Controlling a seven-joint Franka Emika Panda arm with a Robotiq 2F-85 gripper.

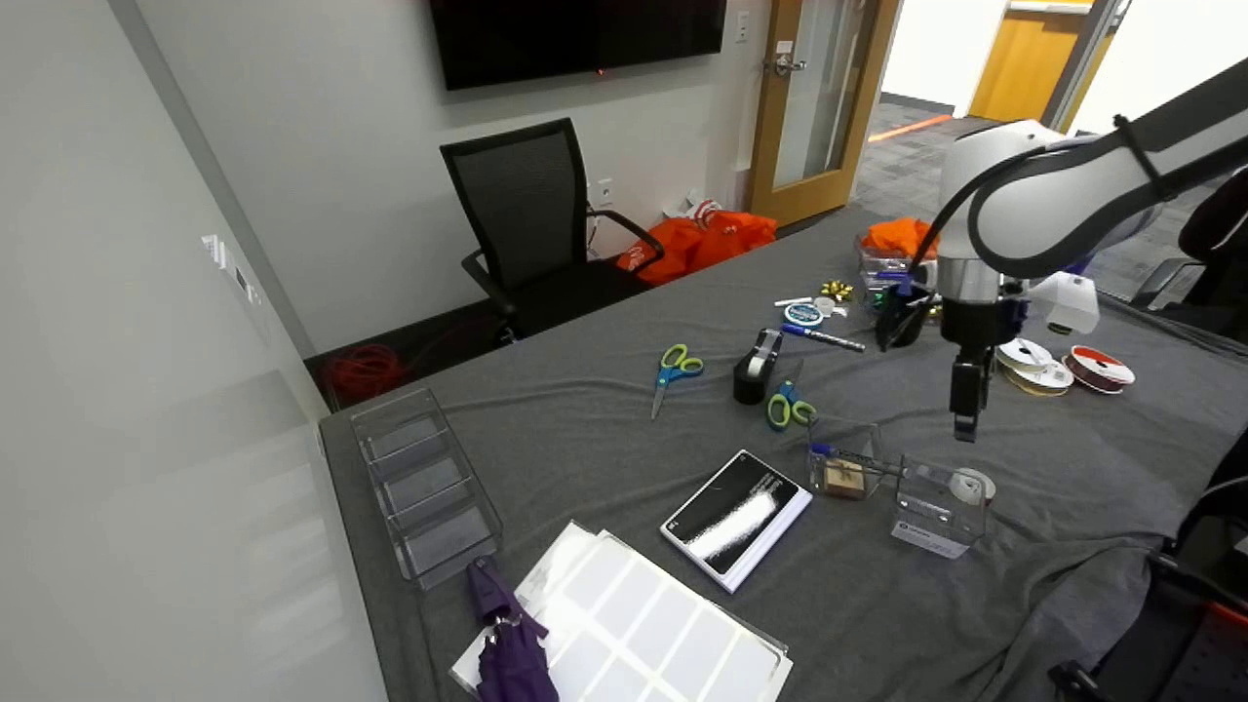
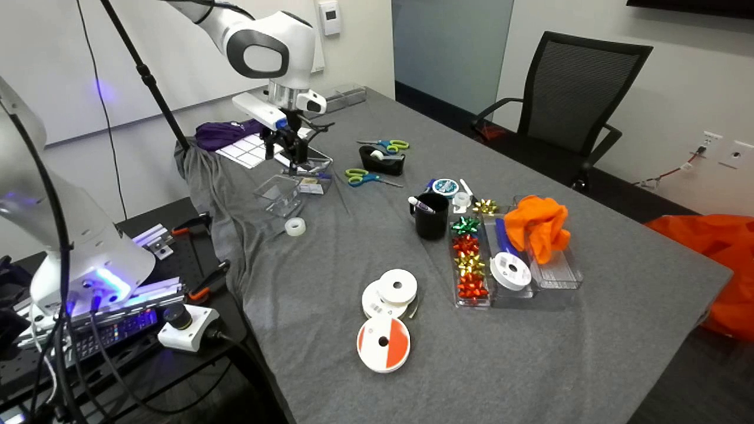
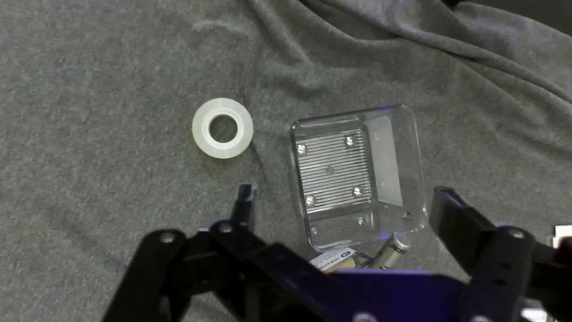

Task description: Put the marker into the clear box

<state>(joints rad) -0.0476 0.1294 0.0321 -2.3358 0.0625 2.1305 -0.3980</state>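
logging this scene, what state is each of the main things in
Jaws: open, holding nothing
Labelled clear box: upright, empty
Marker: looks capped, ungripped, one end near that box
Tape roll: lying flat
Black mug: upright, something white sticking out
Tape dispenser: roll loaded
Both scissors: look shut
Orange cloth: crumpled
Wall screen: dark

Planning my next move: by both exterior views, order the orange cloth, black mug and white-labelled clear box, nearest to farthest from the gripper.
1. White-labelled clear box: below the gripper.
2. Black mug: roughly between box and orange cloth.
3. Orange cloth: beyond the mug.
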